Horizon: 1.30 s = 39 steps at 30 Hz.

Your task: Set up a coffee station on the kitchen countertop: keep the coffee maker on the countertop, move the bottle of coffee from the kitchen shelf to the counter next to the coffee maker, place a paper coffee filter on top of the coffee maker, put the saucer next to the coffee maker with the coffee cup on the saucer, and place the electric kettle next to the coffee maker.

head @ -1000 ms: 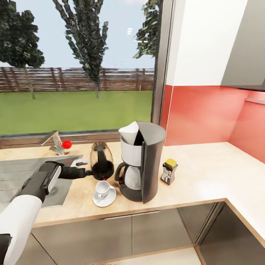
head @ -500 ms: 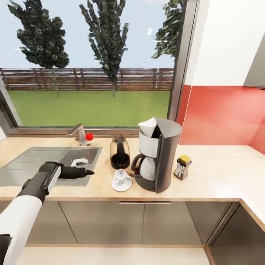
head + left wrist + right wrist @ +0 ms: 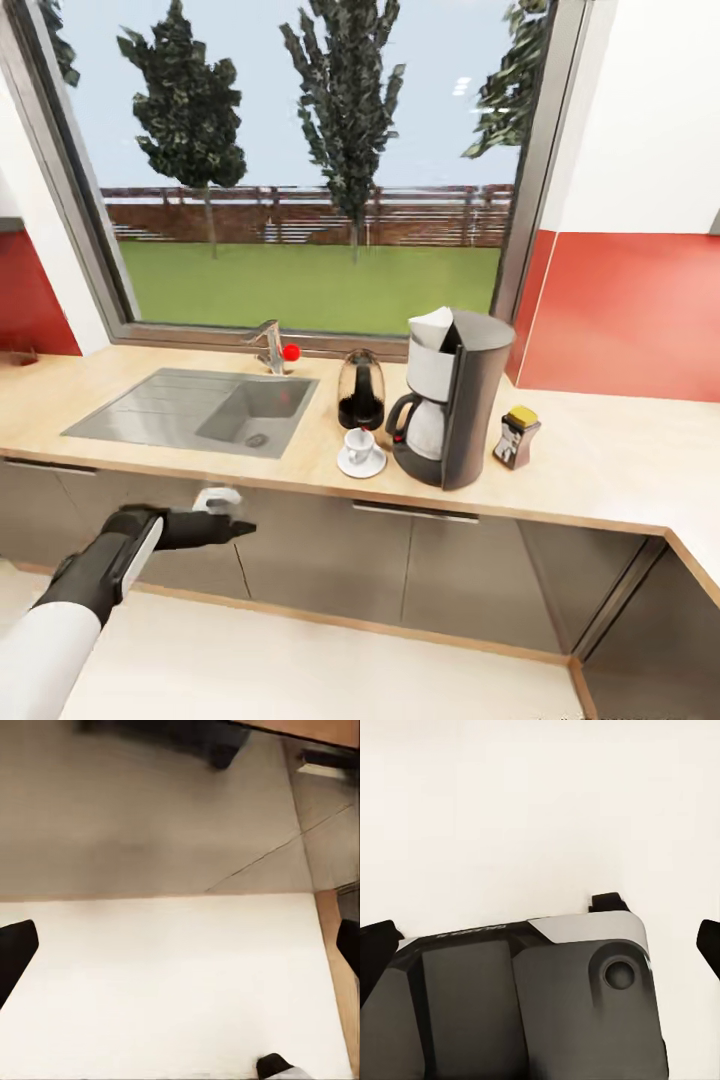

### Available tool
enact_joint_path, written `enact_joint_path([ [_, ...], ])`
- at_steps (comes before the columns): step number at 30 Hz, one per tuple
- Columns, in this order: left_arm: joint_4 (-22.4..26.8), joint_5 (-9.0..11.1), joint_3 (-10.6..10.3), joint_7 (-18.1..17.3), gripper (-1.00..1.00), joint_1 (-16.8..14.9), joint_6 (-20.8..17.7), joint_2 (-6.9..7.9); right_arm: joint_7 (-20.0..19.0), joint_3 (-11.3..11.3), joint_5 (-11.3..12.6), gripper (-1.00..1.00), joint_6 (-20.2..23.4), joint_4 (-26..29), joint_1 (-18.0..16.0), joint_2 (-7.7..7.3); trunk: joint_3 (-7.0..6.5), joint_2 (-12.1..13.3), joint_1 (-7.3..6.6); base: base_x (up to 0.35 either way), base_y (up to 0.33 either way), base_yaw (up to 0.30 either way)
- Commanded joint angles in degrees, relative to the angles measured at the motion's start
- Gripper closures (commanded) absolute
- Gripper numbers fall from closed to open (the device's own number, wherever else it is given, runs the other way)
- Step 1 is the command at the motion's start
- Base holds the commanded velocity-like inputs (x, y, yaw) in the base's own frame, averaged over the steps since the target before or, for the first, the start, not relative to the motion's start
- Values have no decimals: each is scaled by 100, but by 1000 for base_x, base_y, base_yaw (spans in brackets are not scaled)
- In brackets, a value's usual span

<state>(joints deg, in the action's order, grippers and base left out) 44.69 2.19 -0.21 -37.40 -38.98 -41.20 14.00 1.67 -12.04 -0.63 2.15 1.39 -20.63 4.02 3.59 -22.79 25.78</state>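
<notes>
white left forearm [image 3: 45, 650], black wrist with white stripe, black hand [image 3: 235, 525], dark grey base

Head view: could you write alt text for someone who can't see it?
A kitchen counter below a window holds a coffee maker with a paper filter on top, a cup on a saucer, a kettle, a coffee bottle and a sink. The left gripper hangs before the cabinets.

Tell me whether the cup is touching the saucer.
Touching. In the head view the cup sits upright in the middle of the saucer, its base on the dish with no gap, just left of the coffee maker.
</notes>
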Motion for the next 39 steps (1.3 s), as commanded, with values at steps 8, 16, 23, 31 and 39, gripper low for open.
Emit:
enact_joint_path([
  [8, -119, -26, 111, -226, -100, 2014, 1484, 247, 17, -27, -9, -100, 23, 11, -2, 11, 12, -13, 0, -328, -82, 277],
  [16, -1138, -261, 110, 742, -100, 2713, 1649, 253, 17, -27, -15, -100, 23, 4, -2, 11, 12, -13, 0, -51, -10, 277],
  [23, -2568, -700, 61, 1999, -100, 2805, 1658, 154, 14, -27, -19, -100, 37, -6, 162, 14, 12, -13, 0, -2, 0, 277],
  [31, -3345, -1051, 56, 3743, -100, 2808, 1652, -365, -25, -27, -23, -100, 84, -7, 626, 88, 12, -13, 0, 0, 0, 204],
  [39, -3395, -1196, 63, 4151, -100, 2808, 1651, -495, -27, -27, -24, -100, 113, -7, 719, 123, 12, -13, 0, 0, 0, 17],
])
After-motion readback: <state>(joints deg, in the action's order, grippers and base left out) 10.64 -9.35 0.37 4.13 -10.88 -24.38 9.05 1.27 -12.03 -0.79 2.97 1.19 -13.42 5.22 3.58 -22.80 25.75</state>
